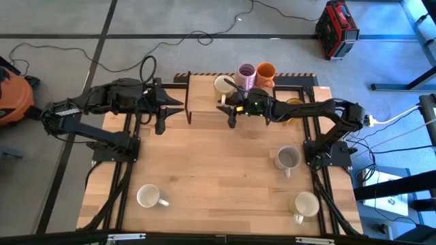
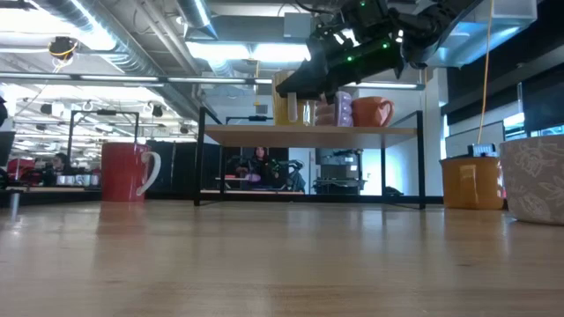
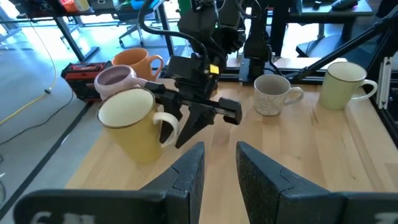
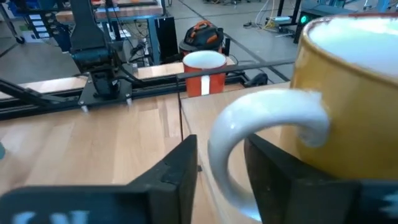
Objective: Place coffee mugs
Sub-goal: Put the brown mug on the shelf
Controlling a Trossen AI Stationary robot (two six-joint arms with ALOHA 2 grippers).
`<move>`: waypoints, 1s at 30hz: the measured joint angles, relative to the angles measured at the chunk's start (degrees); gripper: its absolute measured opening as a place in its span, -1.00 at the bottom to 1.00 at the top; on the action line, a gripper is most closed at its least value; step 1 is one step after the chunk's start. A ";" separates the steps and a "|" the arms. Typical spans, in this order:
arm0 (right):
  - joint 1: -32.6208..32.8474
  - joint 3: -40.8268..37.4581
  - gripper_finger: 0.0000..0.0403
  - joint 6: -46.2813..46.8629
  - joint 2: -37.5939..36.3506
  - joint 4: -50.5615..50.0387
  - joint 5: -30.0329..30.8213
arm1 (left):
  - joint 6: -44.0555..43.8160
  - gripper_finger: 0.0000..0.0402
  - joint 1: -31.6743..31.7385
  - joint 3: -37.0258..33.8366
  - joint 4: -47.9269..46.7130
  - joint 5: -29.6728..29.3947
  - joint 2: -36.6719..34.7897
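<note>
Right wrist: mug handle (image 4: pixel 267 134) between fingers (image 4: pixel 171 171).

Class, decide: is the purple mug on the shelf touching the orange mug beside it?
Touching. The left wrist view shows the purple mug pressed against the orange mug, no gap.

A red and black toolbox (image 1: pixel 336 29) sits on the grey floor, upper right; an orange vacuum cleaner (image 1: pixel 12 94) at far left.
</note>
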 joint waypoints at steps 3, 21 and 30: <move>0.00 0.00 -0.29 0.00 -0.93 -1.19 0.00 | 0.01 -0.57 -0.01 0.00 0.00 0.01 0.00; 0.04 0.00 -0.25 1.77 -11.03 -15.68 -0.60 | 1.58 -0.57 -0.02 0.00 0.01 -0.02 0.00; 0.04 0.00 -0.25 1.76 -25.22 -30.51 -0.68 | -0.29 -0.57 0.00 0.09 0.91 -1.23 4.82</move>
